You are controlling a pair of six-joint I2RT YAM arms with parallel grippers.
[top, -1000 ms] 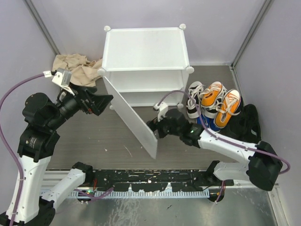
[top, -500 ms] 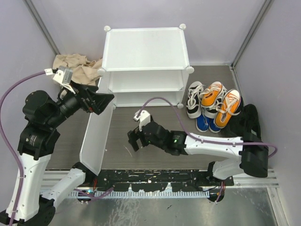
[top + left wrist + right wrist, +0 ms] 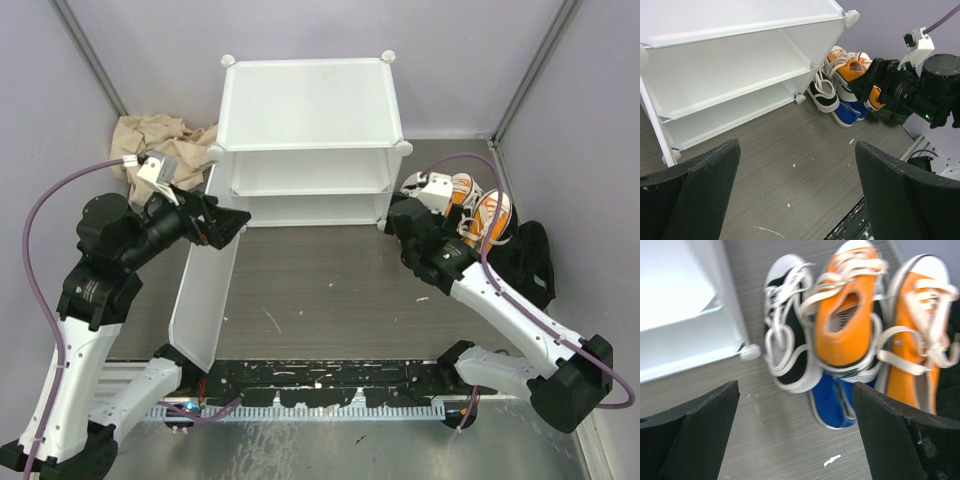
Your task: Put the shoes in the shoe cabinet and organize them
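Right gripper (image 3: pixel 403 216), jaws spread wide and holding nothing: I have swung it from mid-floor, where it was half a second ago, to the shoes (image 3: pixel 840 335). The orange pair (image 3: pixel 875 325) lies straight ahead of its fingers. The shoe cabinet (image 3: pixel 305 100) stands just to its left, and the door (image 3: pixel 205 300) remains swung open. Left gripper (image 3: pixel 797 145), likewise wide and holding nothing, faces the cabinet's shelves.

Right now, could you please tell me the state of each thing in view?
shoe cabinet: door swung open, empty inside.
orange shoes: upright, outside cabinet.
black-and-white shoe: upright on floor, laced.
blue shoe: partly under an orange shoe.
left fingers: open, empty.
right fingers: open, empty.
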